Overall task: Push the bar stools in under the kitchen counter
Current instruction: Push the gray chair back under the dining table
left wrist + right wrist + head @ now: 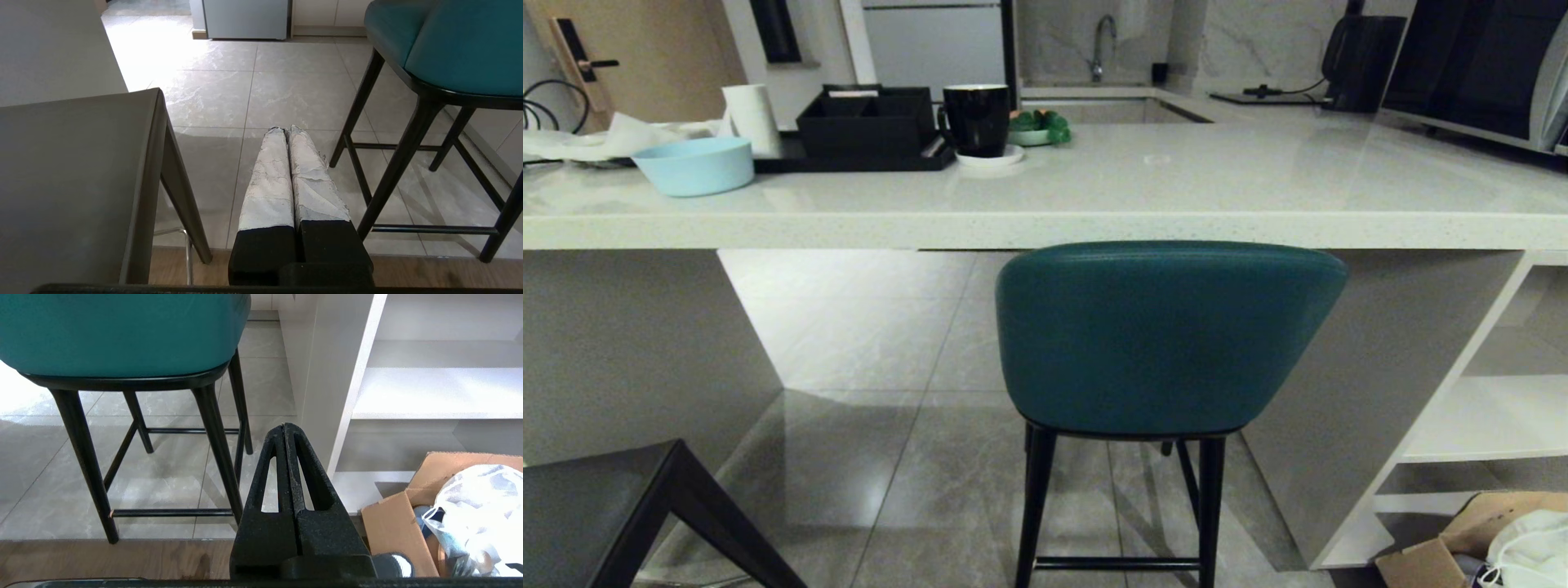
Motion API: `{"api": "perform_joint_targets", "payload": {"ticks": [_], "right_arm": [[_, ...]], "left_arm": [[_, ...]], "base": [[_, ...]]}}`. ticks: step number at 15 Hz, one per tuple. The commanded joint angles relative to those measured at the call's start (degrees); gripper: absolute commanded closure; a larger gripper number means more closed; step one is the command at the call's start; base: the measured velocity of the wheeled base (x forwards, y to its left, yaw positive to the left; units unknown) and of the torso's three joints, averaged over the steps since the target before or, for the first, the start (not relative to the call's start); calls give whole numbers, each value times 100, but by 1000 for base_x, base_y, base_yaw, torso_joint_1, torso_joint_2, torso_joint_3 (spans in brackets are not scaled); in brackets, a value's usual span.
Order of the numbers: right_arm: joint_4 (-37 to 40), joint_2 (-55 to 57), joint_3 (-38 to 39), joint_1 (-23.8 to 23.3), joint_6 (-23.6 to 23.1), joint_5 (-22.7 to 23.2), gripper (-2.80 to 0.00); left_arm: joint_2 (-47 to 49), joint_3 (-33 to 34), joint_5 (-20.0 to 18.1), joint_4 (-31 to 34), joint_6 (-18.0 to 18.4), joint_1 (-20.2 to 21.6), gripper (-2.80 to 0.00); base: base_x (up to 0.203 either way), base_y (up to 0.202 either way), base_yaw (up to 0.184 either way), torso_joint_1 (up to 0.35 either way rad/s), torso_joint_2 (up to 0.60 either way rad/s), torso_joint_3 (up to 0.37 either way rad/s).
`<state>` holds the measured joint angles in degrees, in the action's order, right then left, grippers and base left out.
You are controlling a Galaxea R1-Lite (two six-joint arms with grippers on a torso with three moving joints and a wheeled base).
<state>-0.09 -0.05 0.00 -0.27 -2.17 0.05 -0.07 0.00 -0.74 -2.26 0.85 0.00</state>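
A teal bar stool (1168, 335) with a curved backrest and thin black legs stands straight ahead, its back just below the front edge of the kitchen counter (1045, 229). It also shows in both wrist views (461, 45) (118, 330). The dark grey-brown bar stool (596, 498) sits at the lower left, nearer to me, its flat top large in the left wrist view (73, 183). My left gripper (286, 130), fingers wrapped in white tape, is shut and empty, low between the two stools. My right gripper (285, 426) is shut and empty, low beside the teal stool's legs.
On the counter stand a light blue bowl (694, 166), a black tray with a box (866, 131), a black mug (976, 118) and a paper roll (752, 114). White open shelves (1494, 408) sit at the right end. A cardboard box (412, 522) with a bag lies on the floor.
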Motion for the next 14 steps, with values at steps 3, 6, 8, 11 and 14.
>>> {"api": "perform_joint_targets", "payload": {"ticks": [3, 6, 8, 11, 14], "right_arm": [[0, 5, 0, 0, 6, 4, 0], [0, 5, 0, 0, 6, 4, 0], [0, 5, 0, 0, 6, 4, 0], [0, 1, 0, 0, 6, 4, 0], [0, 5, 0, 0, 15, 4, 0]], "left_arm": [[15, 97, -5, -3, 3, 0, 0], [10, 88, -5, -3, 4, 0, 0], [7, 89, -5, -3, 3, 0, 0], [12, 97, -5, -3, -6, 0, 0], [16, 97, -5, -3, -6, 0, 0]], "base": [[-136, 0, 2, 6, 1, 4], [-199, 0, -2, -1, 2, 2], [-199, 0, -2, -2, 5, 3], [-199, 0, -4, 1, 1, 3], [-197, 0, -3, 4, 2, 1]]}}
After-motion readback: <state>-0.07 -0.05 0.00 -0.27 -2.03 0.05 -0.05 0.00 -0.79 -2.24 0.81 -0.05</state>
